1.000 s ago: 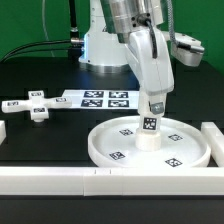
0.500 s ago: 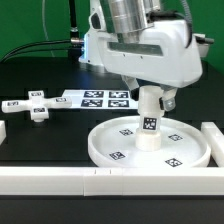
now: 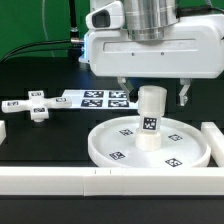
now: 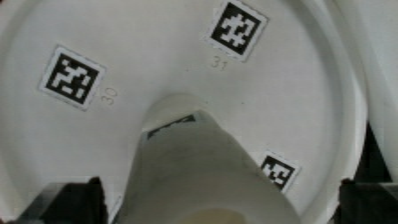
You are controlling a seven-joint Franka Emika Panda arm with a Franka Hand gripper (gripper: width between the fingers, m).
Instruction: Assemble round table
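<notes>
The large rimmed round disc lies flat on the table, tags facing up. The short cylindrical leg stands upright at its centre. My gripper is directly above the leg and open. Its fingers hang on either side of the leg's top, apart from it. In the wrist view the leg rises from the disc between the two dark fingertips. The small cross-shaped foot lies on the table at the exterior view's left.
The marker board lies behind the disc. White border blocks run along the front, at the exterior view's right and at its left edge. The robot base stands at the back.
The gripper has turned around the leg until its broad face points at the camera, and its fingers have spread off the leg. The leg has stayed upright on the disc.
</notes>
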